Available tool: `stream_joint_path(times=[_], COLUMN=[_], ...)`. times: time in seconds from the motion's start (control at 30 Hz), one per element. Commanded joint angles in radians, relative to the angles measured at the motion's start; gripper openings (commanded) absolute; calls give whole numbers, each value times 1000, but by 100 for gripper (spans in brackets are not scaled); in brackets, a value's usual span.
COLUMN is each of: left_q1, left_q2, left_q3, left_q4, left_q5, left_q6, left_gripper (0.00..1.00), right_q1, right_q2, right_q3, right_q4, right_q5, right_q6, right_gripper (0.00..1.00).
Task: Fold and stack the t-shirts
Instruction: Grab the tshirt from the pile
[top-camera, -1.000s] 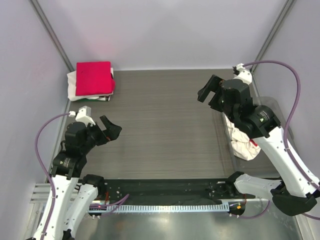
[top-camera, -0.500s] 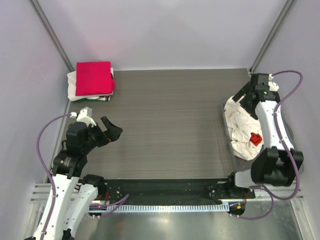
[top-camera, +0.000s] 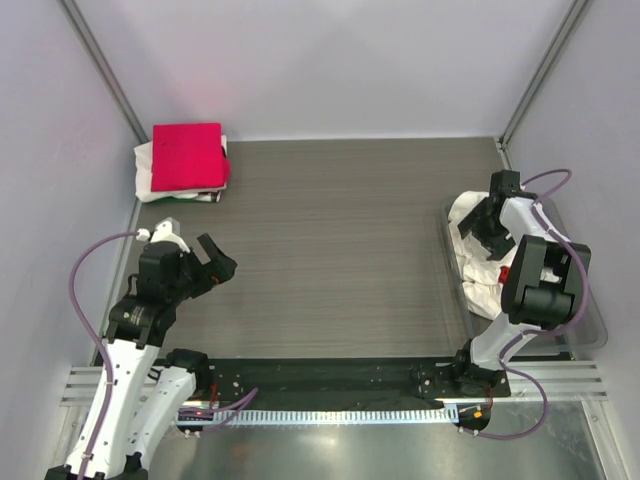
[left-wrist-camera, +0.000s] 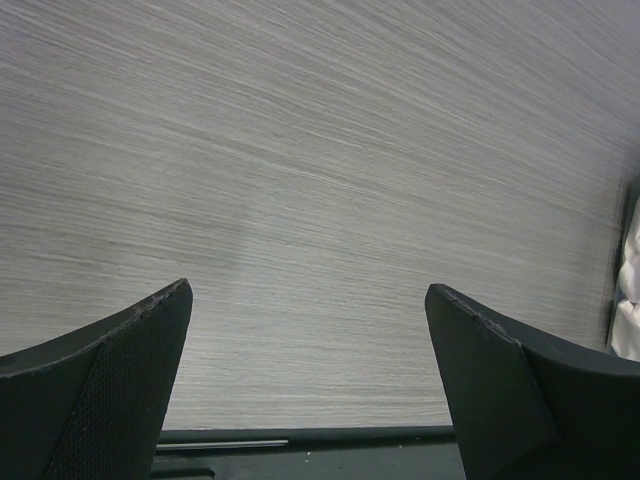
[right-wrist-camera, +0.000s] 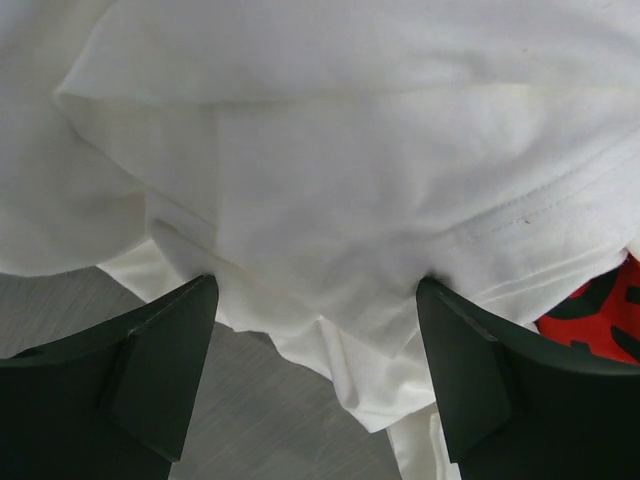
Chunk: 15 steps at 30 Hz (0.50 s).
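A crumpled white t-shirt (top-camera: 478, 283) with a red print (top-camera: 506, 273) lies in the clear tub (top-camera: 592, 326) at the right. My right gripper (top-camera: 488, 226) reaches down into it, open, its fingertips pressed into the white cloth (right-wrist-camera: 330, 190). In the right wrist view the gripper (right-wrist-camera: 315, 284) straddles a fold, with the red print (right-wrist-camera: 600, 312) at the right edge. A folded crimson-pink t-shirt (top-camera: 187, 155) sits on a folded white one (top-camera: 145, 166) at the back left. My left gripper (top-camera: 213, 258) hovers open over bare table (left-wrist-camera: 308, 290).
A black strip (top-camera: 320, 376) runs along the table's near edge between the arm bases. Metal frame posts (top-camera: 100, 70) rise at the back corners. The grey wood-grain tabletop (top-camera: 330, 240) spans the middle. Grey walls close the left and right sides.
My right arm has swung from above the table's right side to the tub and lowered its gripper onto the white t-shirt. The left gripper has shifted slightly.
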Motion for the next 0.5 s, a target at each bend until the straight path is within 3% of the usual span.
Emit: stream_joint_path(times=[0.0, 0.07, 0.1, 0.2, 0.23, 0.4, 0.47], left_q1=[-3, -2, -3, -3, -3, -2, -3], left_q2=[-2, 11, 14, 18, 17, 5, 5], left_q3=[15, 17, 17, 20, 18, 15, 15], left_q4=[17, 17, 17, 12, 12, 20, 18], left_q5=[-27, -27, -25, -22, -22, -28, -34], left_q6=[-14, -11, -10, -10, -10, -10, -10], left_gripper=[100, 100, 100, 100, 100, 100, 100], right_q1=[2, 2, 2, 2, 0, 40, 127], right_q2=[19, 31, 32, 16, 8, -107, -136], right_q3=[-22, -30, -33, -30, -25, 121, 222], right_q4=[66, 74, 75, 71, 66, -44, -133], right_q5=[-7, -15, -16, -21, -22, 2, 51], right_q6=[-21, -37, -42, -53, -54, -45, -41], right_gripper=[85, 62, 43, 11, 5, 1, 1])
